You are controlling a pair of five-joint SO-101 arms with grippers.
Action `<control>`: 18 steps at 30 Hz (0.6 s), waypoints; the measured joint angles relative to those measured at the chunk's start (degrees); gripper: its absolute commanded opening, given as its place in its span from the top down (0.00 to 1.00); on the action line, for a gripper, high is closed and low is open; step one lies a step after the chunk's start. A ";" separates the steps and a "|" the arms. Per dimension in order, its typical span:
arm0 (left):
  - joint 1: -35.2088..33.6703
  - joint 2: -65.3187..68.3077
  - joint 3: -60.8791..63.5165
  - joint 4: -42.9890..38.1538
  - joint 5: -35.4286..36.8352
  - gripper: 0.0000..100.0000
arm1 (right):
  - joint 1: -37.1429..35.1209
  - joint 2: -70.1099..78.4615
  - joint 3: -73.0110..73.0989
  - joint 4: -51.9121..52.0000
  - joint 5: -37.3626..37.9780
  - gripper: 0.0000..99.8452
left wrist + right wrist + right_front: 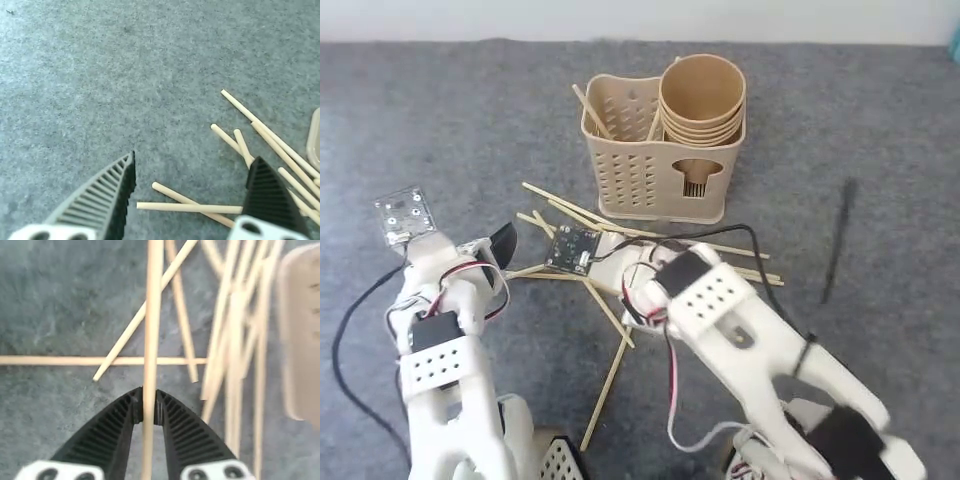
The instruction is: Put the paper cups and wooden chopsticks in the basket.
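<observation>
Right gripper (148, 396) pinched shut on one chopstick (152, 315). Stick points straight out from jaws. Basket (620, 160) just beyond, far side; right arm nearer. Paper cups (702, 95) already inside. Left gripper (196, 161) wide open, holds nothing; loose sticks (270, 132) to its right.

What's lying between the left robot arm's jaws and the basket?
Pale wooden chopsticks lie scattered on the grey carpet between the left gripper and the beige slotted plastic basket, as the high view shows.
</observation>
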 measured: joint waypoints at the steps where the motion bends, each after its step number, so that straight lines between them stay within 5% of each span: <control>1: 0.00 0.00 0.00 0.00 0.00 0.66 | 0.00 -2.11 0.00 0.09 0.00 0.99; 8: 0.00 0.00 0.00 0.00 0.00 0.66 | 1.85 -17.49 0.09 -4.66 -1.41 0.99; 18: 0.00 0.00 0.00 0.00 0.00 0.66 | 7.38 -28.92 0.09 -26.20 -16.97 0.99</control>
